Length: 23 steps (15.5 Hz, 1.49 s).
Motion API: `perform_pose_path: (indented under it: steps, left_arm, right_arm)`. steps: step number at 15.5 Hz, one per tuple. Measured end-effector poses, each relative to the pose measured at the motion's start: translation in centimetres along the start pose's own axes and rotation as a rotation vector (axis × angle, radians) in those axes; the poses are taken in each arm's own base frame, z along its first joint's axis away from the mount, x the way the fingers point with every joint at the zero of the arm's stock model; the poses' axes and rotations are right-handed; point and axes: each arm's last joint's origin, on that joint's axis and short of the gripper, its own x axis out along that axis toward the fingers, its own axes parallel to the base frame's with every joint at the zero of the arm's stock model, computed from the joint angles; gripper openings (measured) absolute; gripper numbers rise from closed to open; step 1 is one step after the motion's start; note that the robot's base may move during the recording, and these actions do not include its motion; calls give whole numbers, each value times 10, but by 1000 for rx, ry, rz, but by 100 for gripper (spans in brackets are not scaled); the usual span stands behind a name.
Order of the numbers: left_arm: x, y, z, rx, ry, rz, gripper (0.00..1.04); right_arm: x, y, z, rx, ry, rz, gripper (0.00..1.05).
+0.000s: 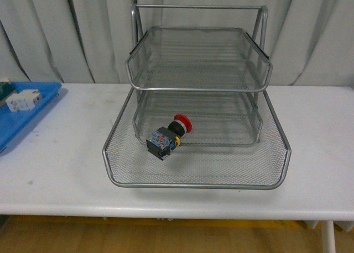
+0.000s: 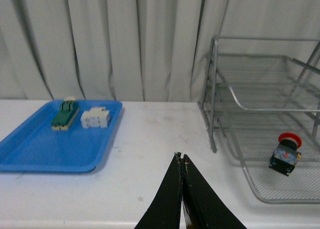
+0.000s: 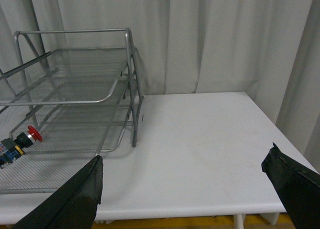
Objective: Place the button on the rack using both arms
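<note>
Button [image 1: 170, 133] lies tipped in the bottom tray of the rack [image 1: 193, 185]; left jaws pinched together, empty, right jaws gaping, empty.

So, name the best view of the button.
Front view: the button lies close and whole on the rack's bottom tier. Left wrist view shows it small, far off; right wrist view, tiny at the edge.

Shiny metal wire-mesh rack [image 1: 196, 175] (button [image 1: 168, 136] glossy plastic), matt white table [image 1: 50, 175].
</note>
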Motion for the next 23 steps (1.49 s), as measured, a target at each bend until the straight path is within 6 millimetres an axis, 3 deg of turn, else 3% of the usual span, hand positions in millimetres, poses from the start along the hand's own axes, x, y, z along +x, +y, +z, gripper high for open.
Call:
perform_pose_path:
  steps: [4,10,11,12,14,16,20,23]
  left_arm:
    - [0,0,-3,0,23,1,2]
    - [0,0,-3,-2,22,1,76]
    - [0,0,-3,-2,22,1,88]
    - [0,0,-3,0,22,0,100]
    - [0,0,-3,0,22,1,98]
    - [0,0,-3,0,22,1,98]
    - [0,0,-3,0,22,1,98]
    - [0,0,-3,0,22,1,98]
  right_arm:
    - [0,0,0,0,-1,2,98]
    - [0,0,0,0,0,2,98]
    - [0,0,-2,-21,60,26,98]
    - [4,2,-1,-66,258,147,98]
    - [26,9,8,-73,347,228,98]
    - [58,19,19,42,453,261,98]
    - [116,63,-1,245,742,346,96]
    - [138,107,-31,257,928,408,60]
